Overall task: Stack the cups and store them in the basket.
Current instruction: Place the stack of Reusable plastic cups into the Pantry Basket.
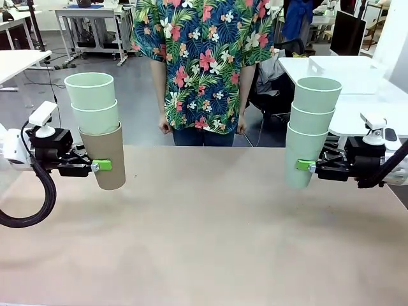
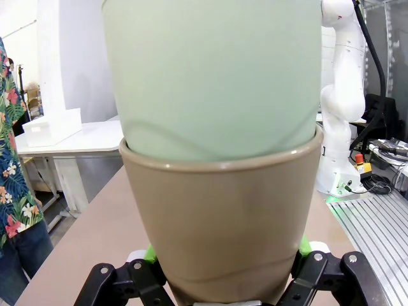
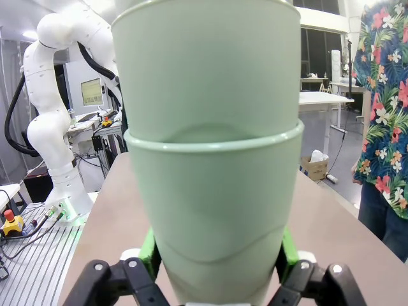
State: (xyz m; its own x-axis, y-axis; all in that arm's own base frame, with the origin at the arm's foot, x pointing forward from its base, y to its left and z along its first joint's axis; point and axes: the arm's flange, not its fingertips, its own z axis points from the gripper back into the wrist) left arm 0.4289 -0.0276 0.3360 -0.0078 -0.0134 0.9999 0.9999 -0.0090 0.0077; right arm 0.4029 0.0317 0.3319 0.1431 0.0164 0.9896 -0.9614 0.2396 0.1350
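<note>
Two stacks of three cups each are what the next move turns on. The left stack [image 1: 99, 131] has the tan-brown cup [image 1: 107, 159] lowest, with two mint cups [image 1: 94, 102] nested in it. The right stack [image 1: 308, 131] is mint all the way up. Both stand mouth-up with their long axes close to vertical; the slight outward lean of each top in the front view may only be the lens. They sit at about the same height, well apart, one toward each side of the table [image 1: 210, 229], and their bases seem to hang clear of its surface.

My left gripper [image 1: 102, 166] reaches in from the outer side, level, and is clamped across the lower part of the tan-brown cup, with a green pad pressed on either flank in the left wrist view. My right gripper [image 1: 306, 164] mirrors it, closed around the lowest mint cup of its stack. Neither has any slack I can see.

To make one stack, I judge that one base must come over the other's open mouth and travel down along that vertical axis. Either arm could do it, since both are about equally far from the middle. Raising the right stack over the left would leave the tan-brown cup as the base before the basket. The person [image 1: 204, 64] stands across the table between the stacks, hands down, touching nothing.
</note>
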